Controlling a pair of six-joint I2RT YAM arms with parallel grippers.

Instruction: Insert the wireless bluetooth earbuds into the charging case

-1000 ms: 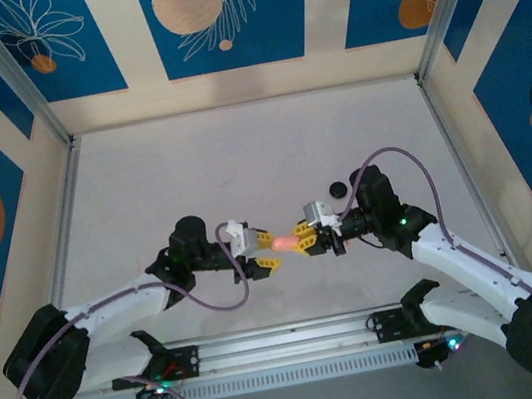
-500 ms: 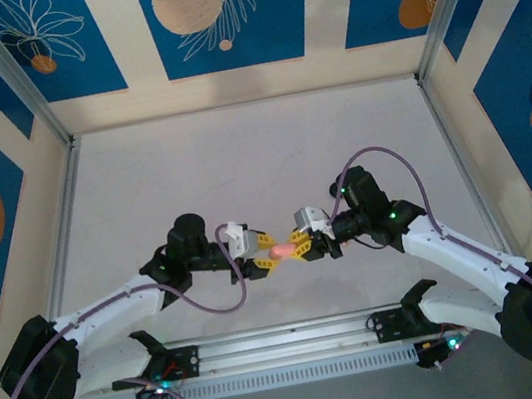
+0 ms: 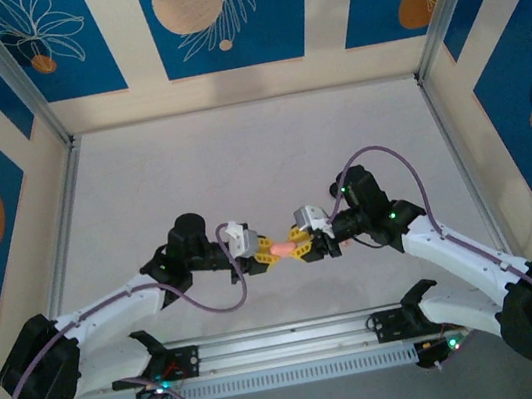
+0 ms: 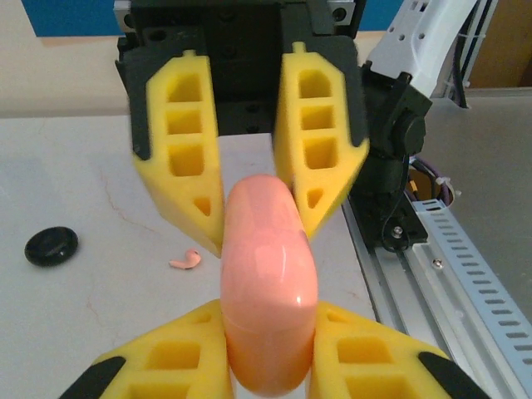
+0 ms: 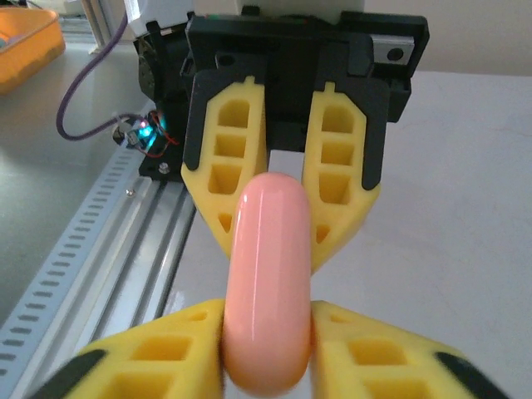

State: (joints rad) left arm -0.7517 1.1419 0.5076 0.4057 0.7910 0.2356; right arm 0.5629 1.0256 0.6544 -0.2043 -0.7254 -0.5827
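My left pincer (image 4: 270, 320) is clamped on one end of the glossy pink capsule-shaped charging case (image 4: 268, 274), its other end lying between the fingers of the right pincer (image 5: 268, 312), whether gripped I cannot tell; it looks light, rigid and slick, so I'd hold it mid-body.

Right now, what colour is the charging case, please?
The charging case is glossy salmon pink; the left wrist view shows it best.
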